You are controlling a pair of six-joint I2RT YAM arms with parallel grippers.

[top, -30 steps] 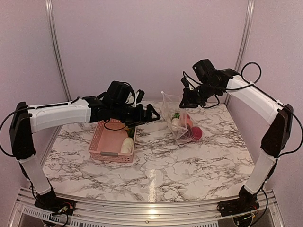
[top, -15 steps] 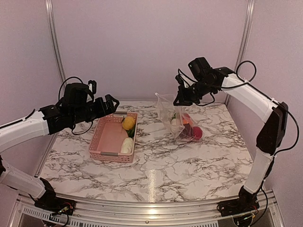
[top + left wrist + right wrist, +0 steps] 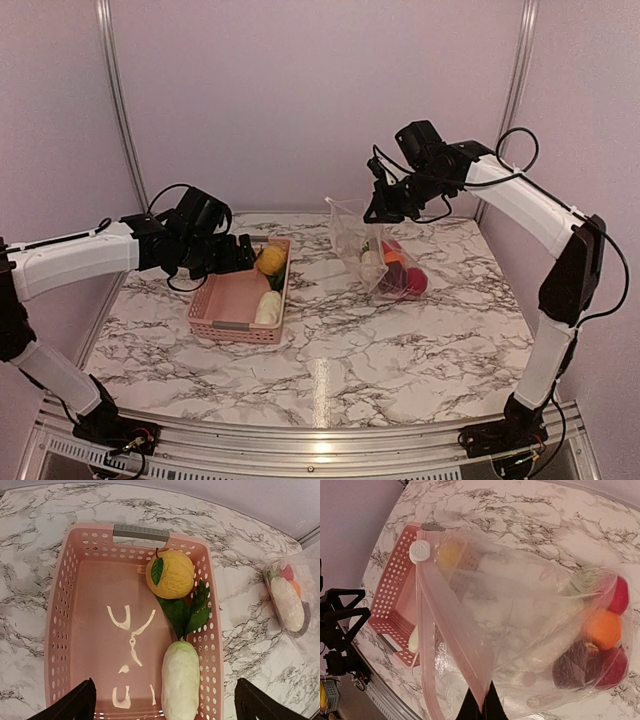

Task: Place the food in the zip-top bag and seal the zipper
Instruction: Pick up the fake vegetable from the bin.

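Pale lilac walls stand around a white table (image 3: 400, 350) with grey marble veins. On the left half of the table, near the far edge, lies a pink basket (image 3: 222, 295) with holes in its walls and a grey handle at each short end. Two pieces of food are in it, both along its right wall: a yellow fruit (image 3: 271, 260) with a small green leaf at the far end, and a white oblong vegetable (image 3: 268, 306) with dark green leaves at the near end. The leaves lie between the two pieces.

The left claw (image 3: 238, 256) hangs over the far end of the basket, just beside the yellow fruit. Its wrist camera shows the two fingers wide apart, with nothing between them.

The bag (image 3: 365, 240) is right of the middle of the table, near the far edge. Its bottom rests on the table and its top is lifted. The right claw (image 3: 378, 208) is closed on the upper rim of the bag and pinches the zipper (image 3: 447, 625), a pale pink strip with a small white round part at one end. From above, the top of the bag looks open.

In the low part of the bag we see more food: a white piece (image 3: 371, 262), an orange piece (image 3: 393, 257), a red piece (image 3: 415, 281) and a dark purple piece (image 3: 570, 667). They lie close together.
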